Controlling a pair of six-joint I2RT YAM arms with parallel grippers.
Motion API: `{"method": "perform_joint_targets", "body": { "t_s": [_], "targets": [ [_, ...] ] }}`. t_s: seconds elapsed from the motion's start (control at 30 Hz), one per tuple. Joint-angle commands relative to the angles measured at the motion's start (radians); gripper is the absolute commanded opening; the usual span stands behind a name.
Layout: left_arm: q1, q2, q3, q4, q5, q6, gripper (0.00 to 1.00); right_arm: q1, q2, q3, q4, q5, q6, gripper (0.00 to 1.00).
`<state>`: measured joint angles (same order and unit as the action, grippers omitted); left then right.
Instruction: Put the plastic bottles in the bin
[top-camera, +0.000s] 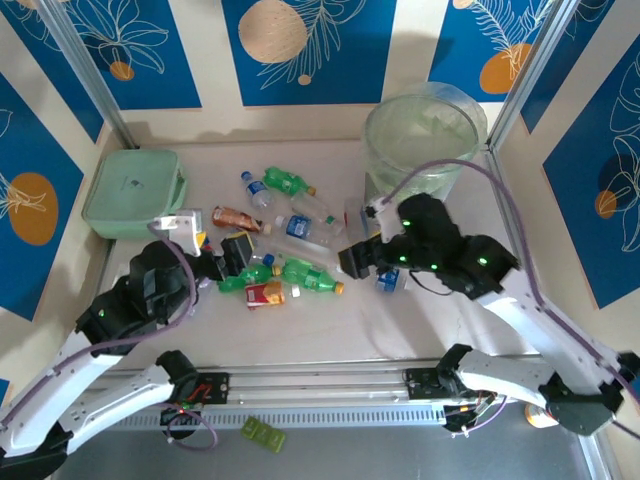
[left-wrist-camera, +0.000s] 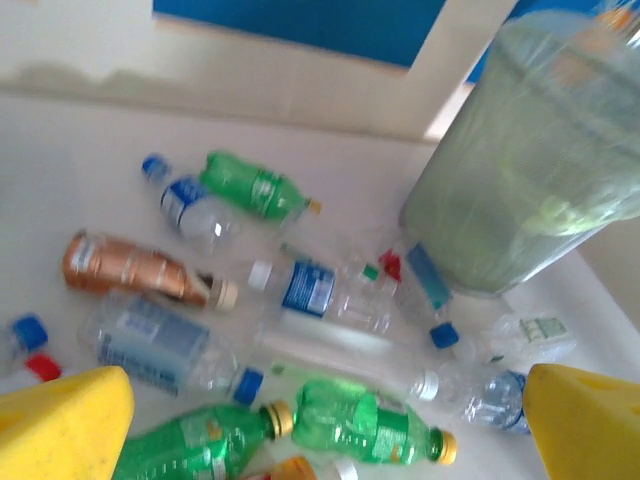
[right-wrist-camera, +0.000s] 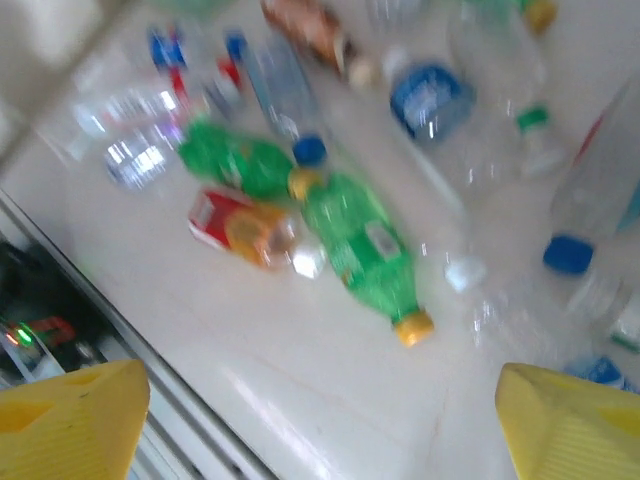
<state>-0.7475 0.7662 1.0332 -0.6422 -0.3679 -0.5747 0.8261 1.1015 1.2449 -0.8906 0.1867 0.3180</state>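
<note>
Several crushed plastic bottles (top-camera: 290, 240), clear and green, lie scattered on the white table between the two arms. The bin (top-camera: 422, 140) is a tall translucent bucket with a greenish liner, standing at the back right; it also rises at the right of the left wrist view (left-wrist-camera: 540, 160). My left gripper (top-camera: 232, 255) hovers open at the left edge of the pile, above a green bottle (left-wrist-camera: 370, 420), with nothing between its yellow fingertips (left-wrist-camera: 65, 420). Open as well, my right gripper (top-camera: 360, 258) hangs over clear bottles at the right edge of the pile.
A flat pale-green lidded box (top-camera: 133, 192) sits at the back left. A red-labelled, white-capped bottle (right-wrist-camera: 240, 225) lies among the green ones. The aluminium rail (top-camera: 320, 385) runs along the near edge. Walls close in on both sides of the table.
</note>
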Motion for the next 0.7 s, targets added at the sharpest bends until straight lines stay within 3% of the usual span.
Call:
{"method": "perform_joint_targets", "body": {
  "t_s": [0.0,0.2,0.43,0.67],
  "targets": [
    [0.08,0.172,0.086,-0.134,0.158,-0.082,0.99,0.033,0.142,0.035,-0.223,0.119,-0.039,0.88],
    [0.218,0.164,0.017,-0.027,0.365,-0.048,1.0,0.022,0.406,0.028,-0.28,0.252,-0.1,0.86],
    [0.108,0.128,0.08,-0.043,0.267,0.141,1.0,-0.039,0.551,0.052,-0.287,0.46,-0.131,0.87],
    [0.042,0.046,0.041,-0.005,0.195,0.227,1.0,-0.005,0.672,0.038,-0.282,0.571,-0.157,0.91]
  ]
}}
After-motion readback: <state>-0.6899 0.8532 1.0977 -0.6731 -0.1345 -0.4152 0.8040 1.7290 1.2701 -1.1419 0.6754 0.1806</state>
